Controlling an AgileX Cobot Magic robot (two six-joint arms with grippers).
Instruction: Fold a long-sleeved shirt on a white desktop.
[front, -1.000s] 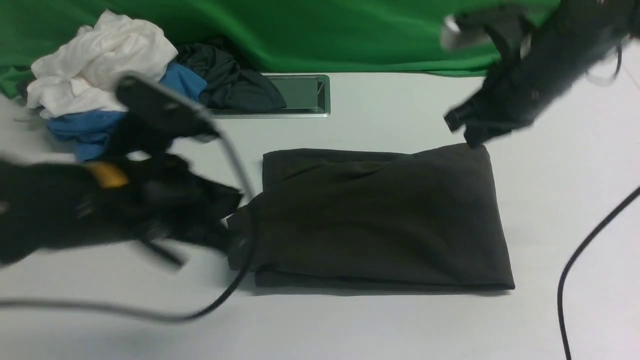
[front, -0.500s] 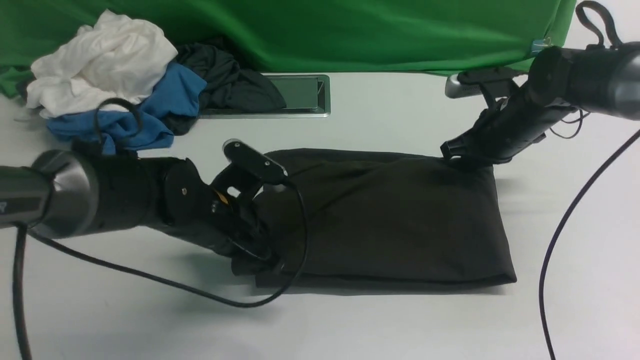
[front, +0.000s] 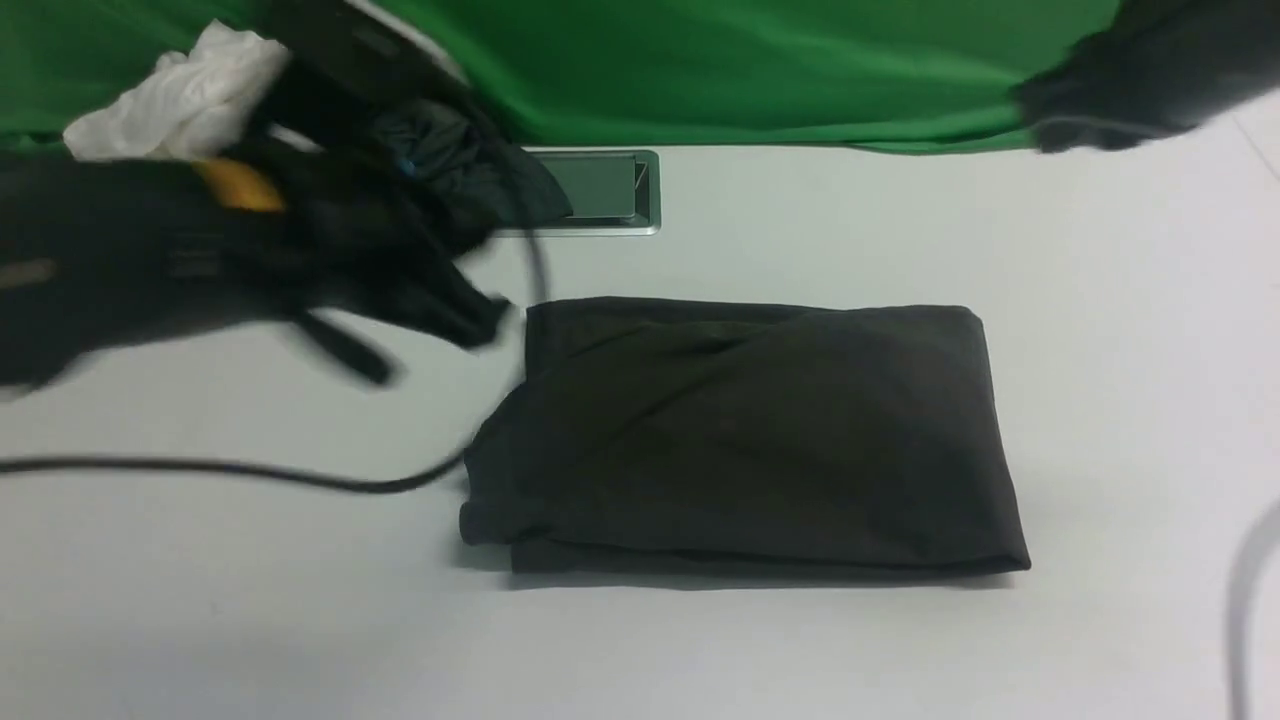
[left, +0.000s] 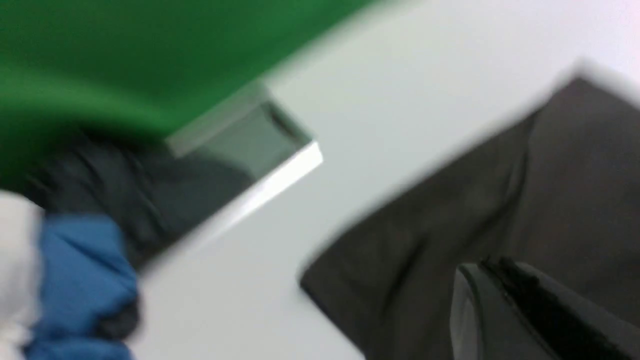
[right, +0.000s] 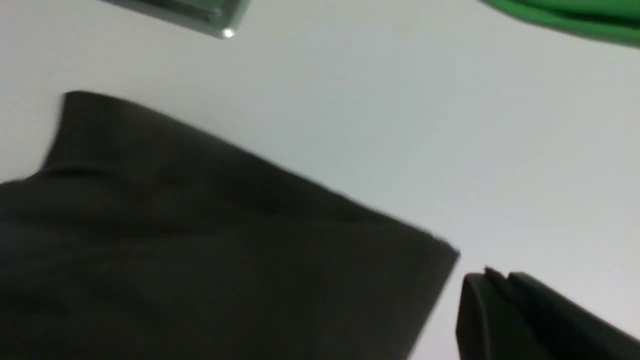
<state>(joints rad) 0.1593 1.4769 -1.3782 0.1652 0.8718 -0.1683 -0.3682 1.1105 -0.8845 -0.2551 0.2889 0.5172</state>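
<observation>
1. while the long-sleeved shirt lies folded on the white desktop, both claws hang clear of it.
2. left gripper: pressed together, empty.
3. right gripper: nearly closed, empty.

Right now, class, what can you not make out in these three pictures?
- Front view: the left gripper is motion-blurred; the right gripper is cut off by the top edge.
- Folded black-brown cotton shirt: chest print hidden inside folds.
- Crumpled blue garment: hidden by the left arm in front view, blurred in left wrist view.
</observation>
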